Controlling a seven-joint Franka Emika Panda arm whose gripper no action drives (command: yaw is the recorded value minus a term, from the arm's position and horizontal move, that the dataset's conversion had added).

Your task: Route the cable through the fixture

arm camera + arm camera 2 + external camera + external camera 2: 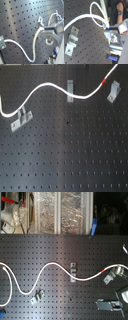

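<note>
The white cable (45, 85) snakes across the black pegboard in both exterior views, its red band (104, 80) near the first exterior view's top right. Beside the band stands the fixture (114, 90), a small slanted silver bracket, with the cable passing close by it rather than through it. In the second exterior view the cable (55, 267) runs past the fixture (107, 278) into my gripper (121, 270) at the second exterior view's right edge, so the gripper looks shut on the cable partway along its length. The grip itself is visible in the wrist views. The second wrist view shows the fixture (71, 40) close up.
A narrow straight clip (70, 87) stands mid-board with the cable crossing over its lower part. A longer two-pronged bracket (20, 119) sits at the first exterior view's left, close to the cable. Shelves and clutter (55, 212) lie beyond the board's far edge.
</note>
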